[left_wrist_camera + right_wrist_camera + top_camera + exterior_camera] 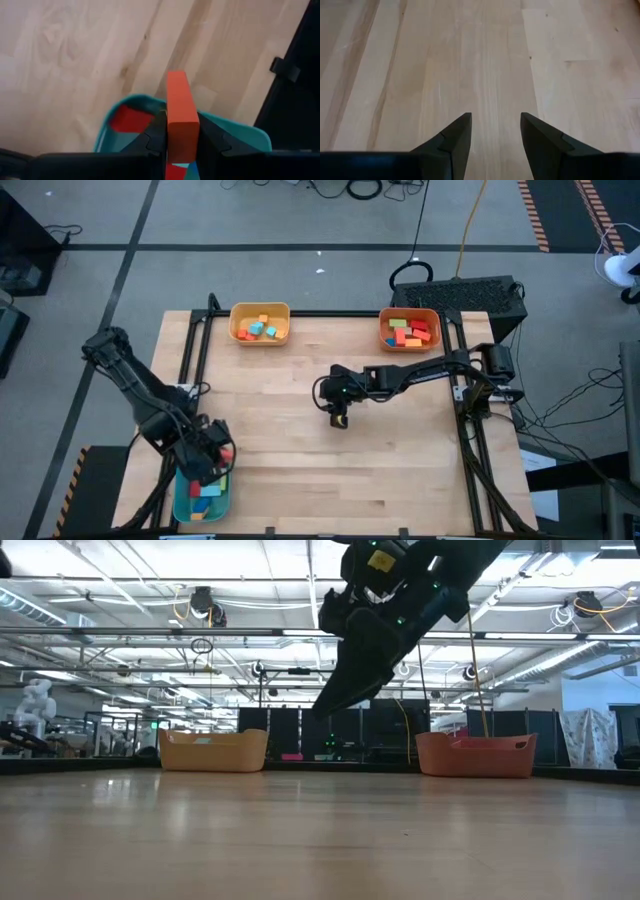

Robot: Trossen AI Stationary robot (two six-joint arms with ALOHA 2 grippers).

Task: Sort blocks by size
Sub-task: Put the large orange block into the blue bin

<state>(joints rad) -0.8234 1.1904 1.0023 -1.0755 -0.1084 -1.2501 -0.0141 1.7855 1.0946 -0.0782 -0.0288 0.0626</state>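
Over teal bin (240, 131): left gripper (182, 142) clamps orange bar (181, 116).

Long orange-red bar (181, 116) clamped upright between dark fingers, above teal bin's blocks (206, 490): red, blue, green, yellow. Small mixed cubes (259, 328), orange, light blue and red, heaped in yellow bin. Mid-sized red, orange and green blocks (410, 331) piled in orange bin.

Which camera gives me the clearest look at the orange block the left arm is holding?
Left wrist view: the orange block is mid-frame, above the teal bin. The high view shows only a speck of it; the low and right wrist views show nothing.
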